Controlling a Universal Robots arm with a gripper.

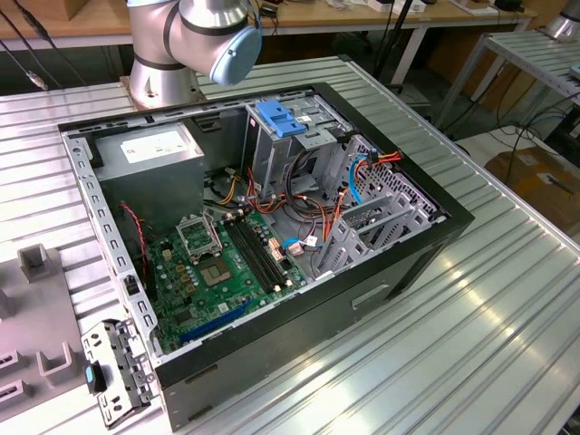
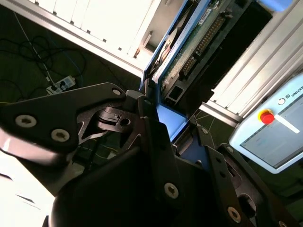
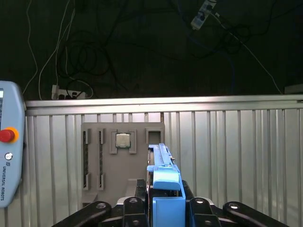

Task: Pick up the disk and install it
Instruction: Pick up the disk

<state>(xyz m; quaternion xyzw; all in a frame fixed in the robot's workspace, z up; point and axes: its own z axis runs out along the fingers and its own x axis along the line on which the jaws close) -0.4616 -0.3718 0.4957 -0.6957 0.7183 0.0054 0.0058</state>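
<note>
The pincer (image 3: 165, 210) is gripping the disk (image 3: 163, 176), black fingers (image 2: 156, 142) closed on it from both sides. The disk is standing on edge between them, clear of any surface, and it is showing a blue rail along its narrow side in the first wrist view. In the second wrist view its green circuit-board face is stretching away from the pincer, edged in blue.

Beyond the disk in the first wrist view, a grey fixture (image 3: 123, 161) is lying on the ribbed metal table (image 3: 236, 156), carrying a processor chip (image 3: 123, 140) in a square pocket. Cables (image 3: 80, 56) are trailing over the dark floor past the table's edge. A teach pendant (image 2: 274, 127) with a red button (image 2: 266, 116) is sitting just off to the side.

In the exterior view, the open computer case (image 1: 272, 227) is lying flat on the table below the arm (image 1: 195, 36). It is baring its green motherboard (image 1: 227, 263), a grey metal box (image 1: 154, 149) with a white sticker, and a tall cage topped by a blue tab (image 1: 283, 120).
</note>
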